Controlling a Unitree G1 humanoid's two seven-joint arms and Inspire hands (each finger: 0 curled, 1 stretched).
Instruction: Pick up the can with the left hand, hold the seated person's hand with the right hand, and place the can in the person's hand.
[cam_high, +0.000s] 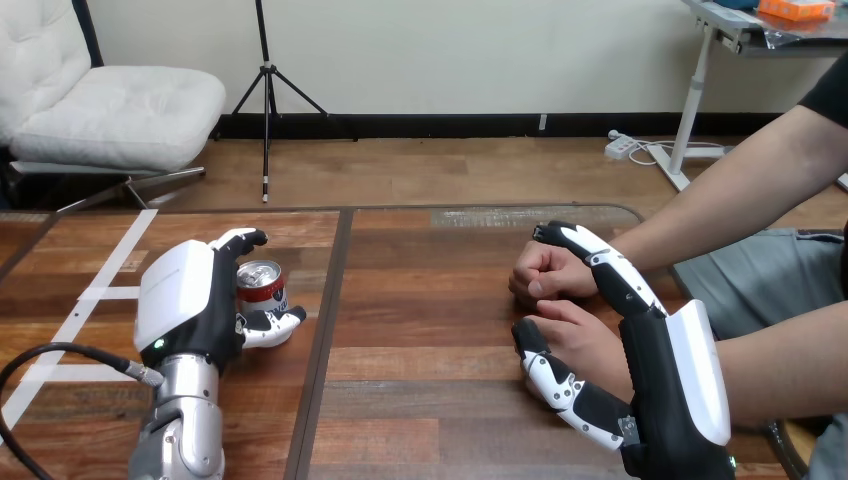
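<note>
Head view: the aluminium can stands upright on the wooden table, long axis vertical. It sits inside the left hand, whose fingers curl round its far side, thumb at its near side. The can is a smooth red and white cylinder with a silver top. The person's nearer hand lies well apart, rightward. Right hand: fingers and thumb spread wide, above that hand, with no closed grip visible.

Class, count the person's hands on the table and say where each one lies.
2. The farther hand, a fist, rests on the table at the right; the nearer hand lies just before it, below the robot's right hand.
</note>
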